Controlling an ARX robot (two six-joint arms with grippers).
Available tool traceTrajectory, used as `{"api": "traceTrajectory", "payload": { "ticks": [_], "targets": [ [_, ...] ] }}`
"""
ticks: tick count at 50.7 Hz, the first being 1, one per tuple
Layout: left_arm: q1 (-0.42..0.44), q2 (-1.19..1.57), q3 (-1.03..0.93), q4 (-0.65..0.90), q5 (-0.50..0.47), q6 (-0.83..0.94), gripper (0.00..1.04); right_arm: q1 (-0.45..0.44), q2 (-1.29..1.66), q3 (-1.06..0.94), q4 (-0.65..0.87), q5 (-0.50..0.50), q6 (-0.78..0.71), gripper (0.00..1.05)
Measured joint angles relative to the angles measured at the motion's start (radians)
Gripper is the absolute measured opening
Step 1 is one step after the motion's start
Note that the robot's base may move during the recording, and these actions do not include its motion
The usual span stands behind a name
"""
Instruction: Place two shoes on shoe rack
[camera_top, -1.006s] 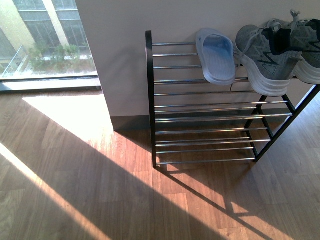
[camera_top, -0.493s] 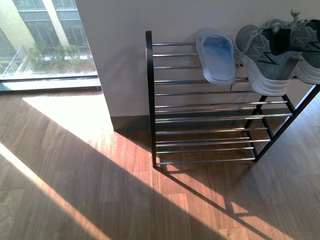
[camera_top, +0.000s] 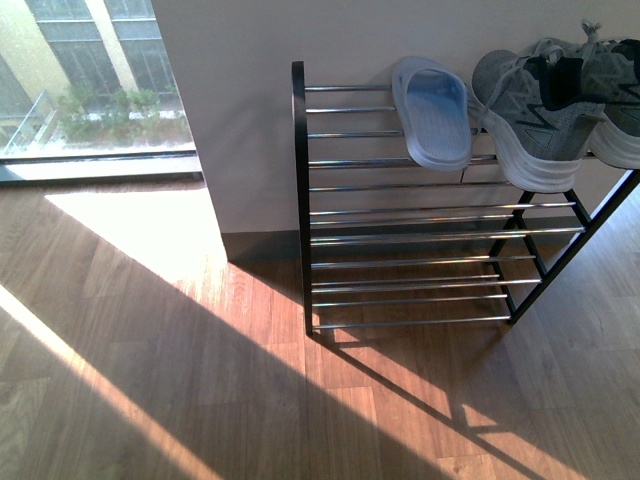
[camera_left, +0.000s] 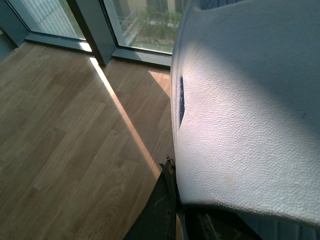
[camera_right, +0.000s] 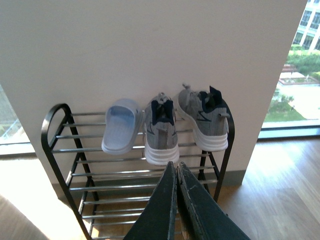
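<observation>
The shoe rack (camera_top: 300, 200) stands against the white wall, with a black side frame and chrome rods. On its top tier rest one pale blue slide (camera_top: 432, 112) and two grey sneakers (camera_top: 530, 110) (camera_top: 615, 100). The right wrist view shows the same rack (camera_right: 55, 120), slide (camera_right: 121, 125) and sneakers (camera_right: 161, 127) (camera_right: 202, 117). My right gripper (camera_right: 175, 167) hangs in front of the rack, shut and empty. My left gripper (camera_left: 177, 207) is shut on the other pale blue slide (camera_left: 240, 110), which fills that view above the floor. Neither arm shows in the front view.
Wooden floor (camera_top: 200, 380) with sun stripes spreads before the rack. A floor-to-ceiling window (camera_top: 90, 80) lies left of the wall. The rack's lower tiers (camera_top: 410, 265) hold nothing, and the top tier has bare rods (camera_top: 345, 110) left of the slide.
</observation>
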Motion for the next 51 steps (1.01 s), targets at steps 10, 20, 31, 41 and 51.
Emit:
{"api": "traceTrajectory", "payload": {
  "ticks": [10,20,31,41,51],
  "targets": [
    [0.000,0.000,0.000,0.000,0.001,0.000,0.02,0.000,-0.030,0.000,-0.011,0.000,0.000,0.01],
    [0.000,0.000,0.000,0.000,0.000,0.000,0.02,0.000,-0.032,0.000,-0.012,0.000,-0.001,0.20],
    [0.000,0.000,0.000,0.000,0.000,0.000,0.02,0.000,-0.033,0.000,-0.012,-0.003,-0.001,0.59],
    [0.001,0.000,0.000,0.000,-0.002,0.000,0.02,0.000,-0.033,0.000,-0.012,-0.005,-0.001,0.97],
    [0.000,0.000,0.000,0.000,0.000,0.000,0.02,0.000,-0.034,0.000,-0.013,-0.003,-0.001,0.96]
  ]
}}
